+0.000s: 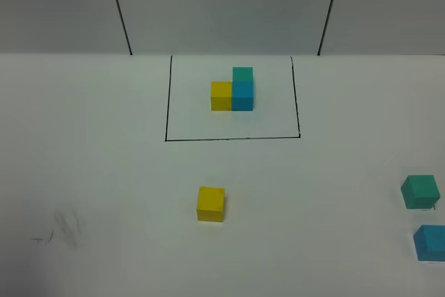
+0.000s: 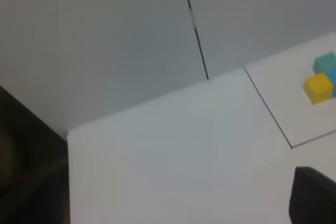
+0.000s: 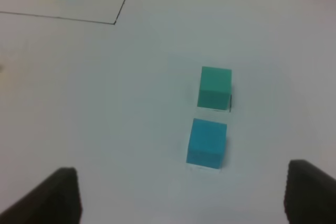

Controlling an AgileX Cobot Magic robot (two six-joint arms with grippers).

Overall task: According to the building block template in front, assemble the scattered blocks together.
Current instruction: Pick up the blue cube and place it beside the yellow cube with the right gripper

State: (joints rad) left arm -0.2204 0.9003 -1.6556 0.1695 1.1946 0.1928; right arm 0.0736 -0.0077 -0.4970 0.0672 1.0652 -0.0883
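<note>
Neither arm shows in the high view. The left pincer (image 2: 173, 205) hangs with its jaws wide apart and empty over the bare tabletop (image 1: 104, 172), so it has a long reach ahead. Coming in skewed could shove the loose yellow cube (image 1: 211, 204) aside instead of straddling it. That cube sits alone near the centre, and the building block template (image 1: 234, 90) lies at its 12 o'clock inside a thin black outline (image 1: 233, 138). A careless sweep could knock the template and spoil the reference. Far off at 3 o'clock, hard against the view's edge, lie the teal cube (image 1: 420, 191) and, at its 6 o'clock, the blue cube (image 1: 431, 242). These two are near each other but apart, and jaws closing on one may nudge the other or push it off the tabletop. The right pincer (image 3: 187, 194) hovers above the pair, fingers spread and gripping nothing. Swapping colours or setting the teal anywhere but behind the blue would break the L. Every block is a plain, matte, sharp-edged cube, probably light and easy to slide. The tabletop is smooth and white, with a faint grey smudge (image 1: 66, 227) toward 8 o'clock of the yellow cube.
</note>
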